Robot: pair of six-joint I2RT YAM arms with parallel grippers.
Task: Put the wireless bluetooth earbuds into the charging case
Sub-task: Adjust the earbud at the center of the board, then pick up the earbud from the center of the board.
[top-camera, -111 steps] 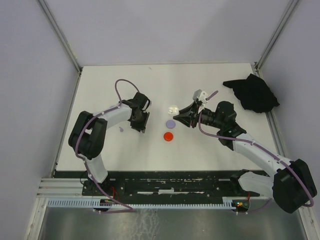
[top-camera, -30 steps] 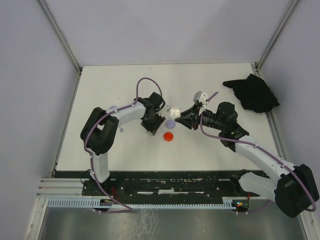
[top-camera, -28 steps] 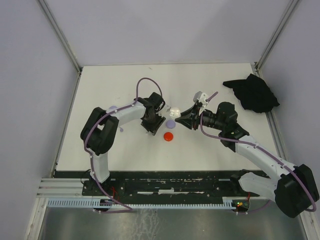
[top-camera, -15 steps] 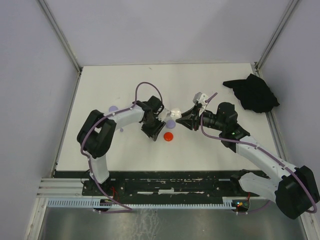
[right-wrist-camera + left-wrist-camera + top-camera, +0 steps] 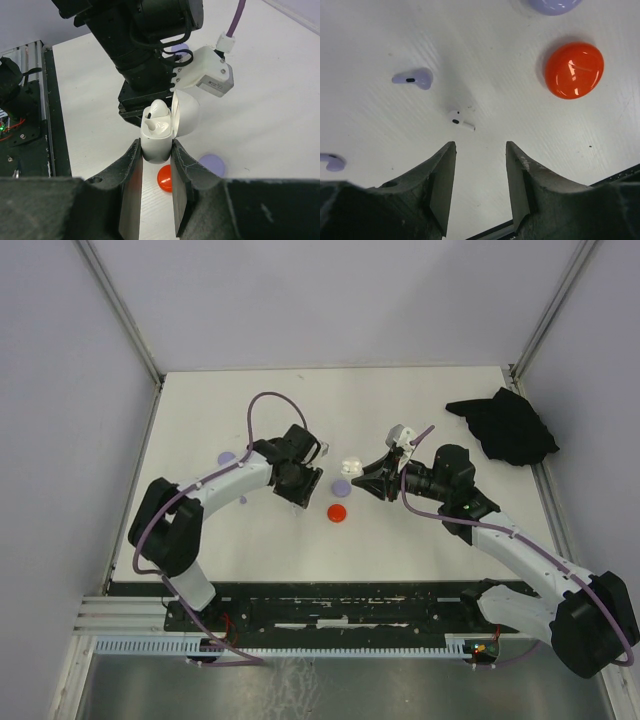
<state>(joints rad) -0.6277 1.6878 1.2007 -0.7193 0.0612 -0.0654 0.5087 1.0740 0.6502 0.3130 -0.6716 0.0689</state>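
Overhead: the right gripper (image 5: 358,472) holds the charging case (image 5: 350,462) just right of the left gripper (image 5: 298,490).
Left wrist: jaws apart, a white earbud (image 5: 459,120) lying on the table (image 5: 370,40) just beyond them.
Right wrist: jaws clamped on the open case, with a seated earbud (image 5: 158,114) inside.

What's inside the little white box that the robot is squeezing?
One whitish earbud pokes out of the open charging case. The right gripper covers its lower half, so deeper inside is hidden.
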